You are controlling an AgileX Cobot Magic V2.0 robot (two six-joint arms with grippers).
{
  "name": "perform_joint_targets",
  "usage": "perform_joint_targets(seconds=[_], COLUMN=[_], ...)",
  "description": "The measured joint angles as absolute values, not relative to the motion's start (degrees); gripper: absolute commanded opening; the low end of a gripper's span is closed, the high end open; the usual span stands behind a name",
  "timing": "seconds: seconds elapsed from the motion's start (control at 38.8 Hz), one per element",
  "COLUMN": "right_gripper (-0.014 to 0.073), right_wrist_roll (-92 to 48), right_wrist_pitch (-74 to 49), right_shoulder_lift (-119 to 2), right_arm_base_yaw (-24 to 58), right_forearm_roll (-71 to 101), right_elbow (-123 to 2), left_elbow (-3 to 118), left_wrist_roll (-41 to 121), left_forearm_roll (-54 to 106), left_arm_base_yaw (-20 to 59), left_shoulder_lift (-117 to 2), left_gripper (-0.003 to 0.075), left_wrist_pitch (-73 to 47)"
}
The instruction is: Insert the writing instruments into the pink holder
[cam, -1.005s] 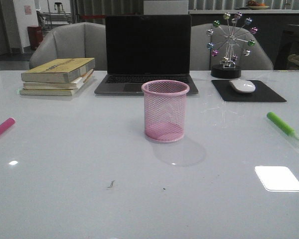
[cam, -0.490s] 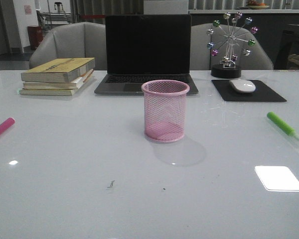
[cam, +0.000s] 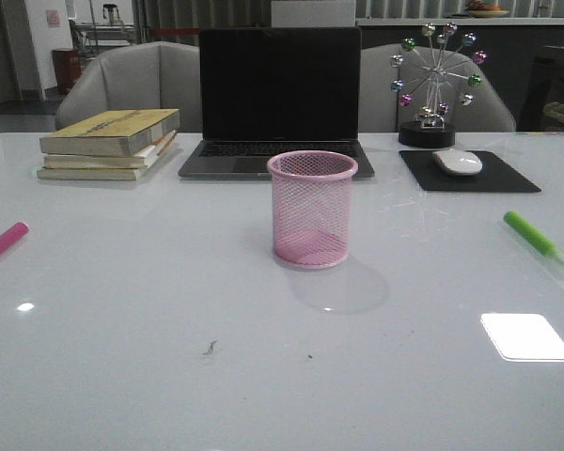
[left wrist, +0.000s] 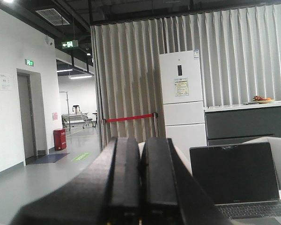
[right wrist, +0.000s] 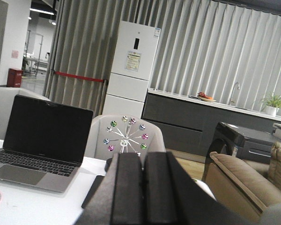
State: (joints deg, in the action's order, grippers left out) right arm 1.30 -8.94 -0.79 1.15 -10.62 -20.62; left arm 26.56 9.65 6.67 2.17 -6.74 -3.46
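- White glossy table [cam: 169,310], office behind: curtains, fridge [left wrist: 181,96], grey chairs.
- Cup [cam: 311,209]: pink mesh, upright, table centre, nothing visible inside. Its rim also shows at the edge of the right wrist view.
- Green pen [cam: 532,234]: lying flat at the table's right side, well apart from the cup, clear end toward the near edge.
- Pink pen [cam: 2,244]: lying flat at the far left edge, partly cut off by the frame, well apart from the cup.
- Laptop [cam: 278,99]: open, screen dark, just behind the cup.
- Books [cam: 109,143]: stack, left of the laptop.
- Mouse [cam: 457,162] on a black pad [cam: 470,173], right of the laptop; wheel ornament [cam: 435,80] behind the pad.
- Left gripper [left wrist: 140,183]: fingers pressed together, holding nothing, aimed at the room above the table.
- Right gripper [right wrist: 143,187]: fingers together too, holding nothing, pointing toward the ornament.
- Neither arm appears in the front view.
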Motion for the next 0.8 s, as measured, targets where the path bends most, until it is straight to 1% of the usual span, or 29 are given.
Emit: perform_joint_targets(seconds=[0.15, 0.28, 0.44, 0.62, 0.8], right_gripper=[0.0066, 0.0066, 0.0066, 0.0066, 0.0066], right_wrist_roll=[1.2, 1.2, 1.2, 1.1, 1.1], right_wrist_pitch=[-11.3, -15.0, -20.2, -23.9, -28.7], right_shoulder_lift=[-8.1, -19.1, -32.6, -43.6, -47.2], right_arm_base_yaw=[1.2, 1.2, 1.2, 1.2, 1.2], right_forearm_roll=[-10.7, -10.0, -8.7, -6.2, -5.8], right_elbow=[-27.3, -36.4, -43.9, -44.8, -44.8], left_elbow=[33.4, 38.0, 39.4, 39.4, 39.4], left_wrist_roll=[9.7, 9.8, 9.8, 9.9, 9.9], left_forearm_roll=[6.7, 6.6, 6.6, 6.6, 6.6], left_arm_base_yaw=[2.2, 2.2, 2.2, 2.2, 2.2], left_shoulder_lift=[-15.5, -24.1, -31.0, -39.9, -45.3], left_gripper=[0.0102, 0.0102, 0.0102, 0.0102, 0.0106], left_wrist_pitch=[-3.9, -5.6, -6.9, -9.6, -10.7])
